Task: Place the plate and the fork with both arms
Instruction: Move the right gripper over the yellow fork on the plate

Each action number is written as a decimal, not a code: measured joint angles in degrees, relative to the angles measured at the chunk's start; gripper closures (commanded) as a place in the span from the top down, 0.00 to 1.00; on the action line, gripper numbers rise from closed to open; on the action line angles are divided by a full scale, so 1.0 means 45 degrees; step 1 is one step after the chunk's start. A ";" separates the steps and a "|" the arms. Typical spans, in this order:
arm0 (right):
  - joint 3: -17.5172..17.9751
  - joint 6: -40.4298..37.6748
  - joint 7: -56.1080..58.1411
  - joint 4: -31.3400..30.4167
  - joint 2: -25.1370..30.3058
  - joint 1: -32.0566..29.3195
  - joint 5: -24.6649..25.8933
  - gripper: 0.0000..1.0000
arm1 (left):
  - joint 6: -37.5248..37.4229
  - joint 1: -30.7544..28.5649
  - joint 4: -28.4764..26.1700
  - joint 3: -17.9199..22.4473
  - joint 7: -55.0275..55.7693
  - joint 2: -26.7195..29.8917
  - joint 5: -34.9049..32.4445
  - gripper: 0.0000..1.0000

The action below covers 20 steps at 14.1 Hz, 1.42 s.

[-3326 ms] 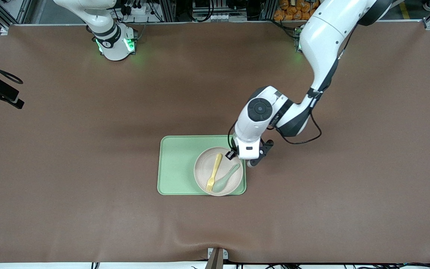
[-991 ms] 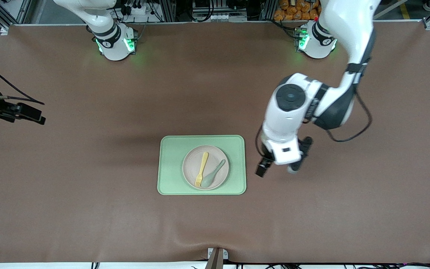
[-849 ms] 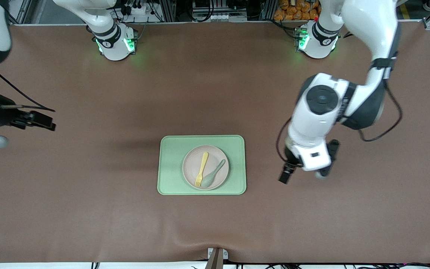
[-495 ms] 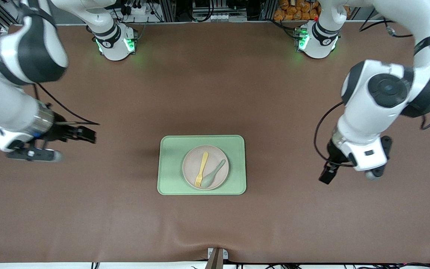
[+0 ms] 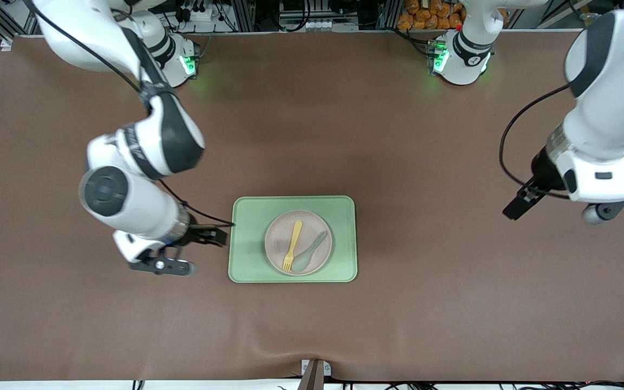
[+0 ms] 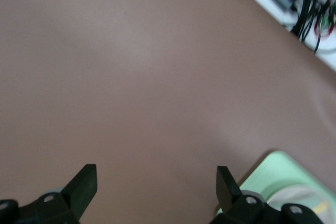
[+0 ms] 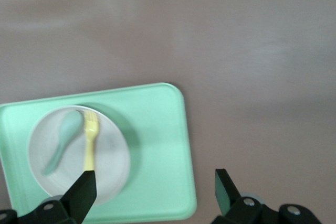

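Cream plate [image 5: 298,243] centred on green tray [image 5: 249,238], yellow fork [image 5: 292,245] and green spoon [image 5: 309,252] lying side by side in it. Right gripper [image 5: 209,236] at tray's 9 o'clock edge, fingers spread, empty. Left gripper [image 5: 519,203] over bare table toward 3 o'clock, spread, empty; finger bases partly cut off in wrist views.

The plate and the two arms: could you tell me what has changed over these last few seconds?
The plate, carrying the fork and spoon, slid to the tray's middle. The left gripper let it go and withdrew, open, toward its own end of the table. The right gripper swung in, open, to the tray's edge. The tray stayed put.
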<state>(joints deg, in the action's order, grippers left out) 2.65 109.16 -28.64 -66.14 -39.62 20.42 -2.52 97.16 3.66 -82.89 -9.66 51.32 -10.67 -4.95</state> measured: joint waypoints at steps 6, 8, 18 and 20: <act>-0.0037 0.1992 -0.1302 0.0367 -0.1702 0.1260 0.0031 0.96 | -0.1312 -0.0438 -0.0740 0.0280 -0.4440 0.1574 0.0901 1.00; -0.0089 0.2443 -0.1463 0.0459 -0.2209 0.1599 0.0038 0.92 | -0.1619 -0.0429 -0.0759 0.0624 -0.6007 0.1728 0.1349 1.00; -0.1140 0.2979 -0.2006 0.0854 -0.3469 0.3327 0.0101 0.73 | -0.3643 -0.0302 -0.0080 0.1049 -1.1073 0.2036 0.1172 1.00; -0.1180 0.2980 -0.2018 0.0859 -0.3563 0.3397 0.0103 0.73 | -0.3699 -0.0274 -0.0037 0.1049 -1.1265 0.2047 0.1098 1.00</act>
<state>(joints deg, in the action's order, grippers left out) -2.66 122.57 -37.72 -62.28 -55.65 35.70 -2.06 80.52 2.43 -83.06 -4.94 0.63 -1.46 0.00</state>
